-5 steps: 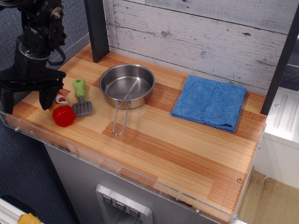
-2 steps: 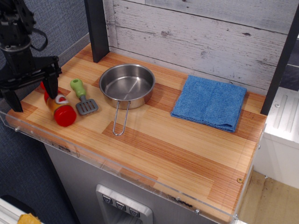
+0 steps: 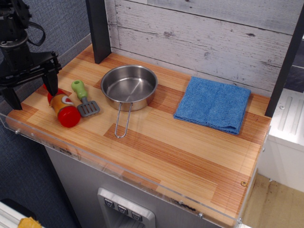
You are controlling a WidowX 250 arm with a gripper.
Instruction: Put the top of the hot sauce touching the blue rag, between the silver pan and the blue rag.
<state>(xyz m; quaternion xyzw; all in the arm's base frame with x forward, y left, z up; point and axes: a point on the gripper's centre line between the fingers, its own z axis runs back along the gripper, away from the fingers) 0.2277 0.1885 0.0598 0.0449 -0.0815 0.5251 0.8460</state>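
Note:
The hot sauce (image 3: pixel 62 107) lies on its side at the table's front left, its wide red base toward the front edge. The top of the hot sauce (image 3: pixel 50 95), a narrow red neck, points back left and is partly hidden behind a finger. My gripper (image 3: pixel 30 92) hangs open above the table just left of the bottle, holding nothing. The silver pan (image 3: pixel 129 86) sits back centre with its wire handle toward the front. The blue rag (image 3: pixel 213 103) lies flat at the back right, apart from the pan.
A green-handled grey spatula (image 3: pixel 83 99) lies between the bottle and the pan. A clear plastic lip (image 3: pixel 118 172) runs along the front edge. A dark post (image 3: pixel 99 29) stands at the back left, and a wood-plank wall (image 3: pixel 204 38) is behind.
The gripper has turned, but its fingers have barely moved. The bottle has shifted slightly. The spatula has turned and slid a little.

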